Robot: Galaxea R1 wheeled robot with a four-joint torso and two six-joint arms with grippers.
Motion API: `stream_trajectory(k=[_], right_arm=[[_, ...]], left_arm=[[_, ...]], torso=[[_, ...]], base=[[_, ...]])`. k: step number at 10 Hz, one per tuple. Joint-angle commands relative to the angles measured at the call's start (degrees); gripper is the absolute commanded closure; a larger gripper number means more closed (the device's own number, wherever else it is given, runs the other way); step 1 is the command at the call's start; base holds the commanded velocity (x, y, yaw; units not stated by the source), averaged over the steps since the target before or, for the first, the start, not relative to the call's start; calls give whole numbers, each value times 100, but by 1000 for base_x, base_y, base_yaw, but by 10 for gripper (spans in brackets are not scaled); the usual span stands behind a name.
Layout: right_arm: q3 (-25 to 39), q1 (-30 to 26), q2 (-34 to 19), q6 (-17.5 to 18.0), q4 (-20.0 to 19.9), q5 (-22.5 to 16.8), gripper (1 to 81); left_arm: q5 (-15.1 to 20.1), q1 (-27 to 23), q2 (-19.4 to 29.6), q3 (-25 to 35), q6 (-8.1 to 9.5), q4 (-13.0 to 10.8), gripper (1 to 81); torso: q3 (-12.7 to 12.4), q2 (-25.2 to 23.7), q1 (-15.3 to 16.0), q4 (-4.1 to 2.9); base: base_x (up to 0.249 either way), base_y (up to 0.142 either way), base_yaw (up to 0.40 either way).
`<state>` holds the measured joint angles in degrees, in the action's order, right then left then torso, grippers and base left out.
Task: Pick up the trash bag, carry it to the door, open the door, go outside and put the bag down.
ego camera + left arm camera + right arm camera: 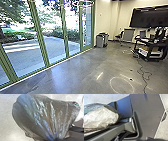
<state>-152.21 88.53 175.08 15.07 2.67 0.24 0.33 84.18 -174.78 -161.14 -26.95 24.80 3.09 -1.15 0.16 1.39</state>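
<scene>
Left wrist view: trash bag [41, 117], dark and glossy, its folds converging at the left gripper [56, 139], whose jaws are closed on it. Whether the right jaws stand wide or narrow cannot be told. Head view: green-framed glass wall [40, 37]; paved yard [27, 53] beyond it; grey bin [100, 42] near its far end; black cart [147, 58] well apart from it.

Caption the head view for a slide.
Green-framed glass panels line a polished concrete floor, sunlit paving beyond.

Wide dark grey plate [147, 117], pale-edged and angular, straight grey bar [109, 133]
</scene>
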Motion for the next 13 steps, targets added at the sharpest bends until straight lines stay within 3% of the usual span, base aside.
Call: stream_trajectory(k=[1, 13], right_arm=[[35, -252, 38, 5, 67, -314, 10], [-9, -252, 29, 5, 59, -314, 10]], left_arm=[[363, -292, 13, -23, -20, -28, 811], [354, -292, 4, -23, -29, -27, 811]], torso=[[0, 0, 0, 0], [-2, -6, -9, 0]], base=[[0, 0, 0], [123, 0, 0]])
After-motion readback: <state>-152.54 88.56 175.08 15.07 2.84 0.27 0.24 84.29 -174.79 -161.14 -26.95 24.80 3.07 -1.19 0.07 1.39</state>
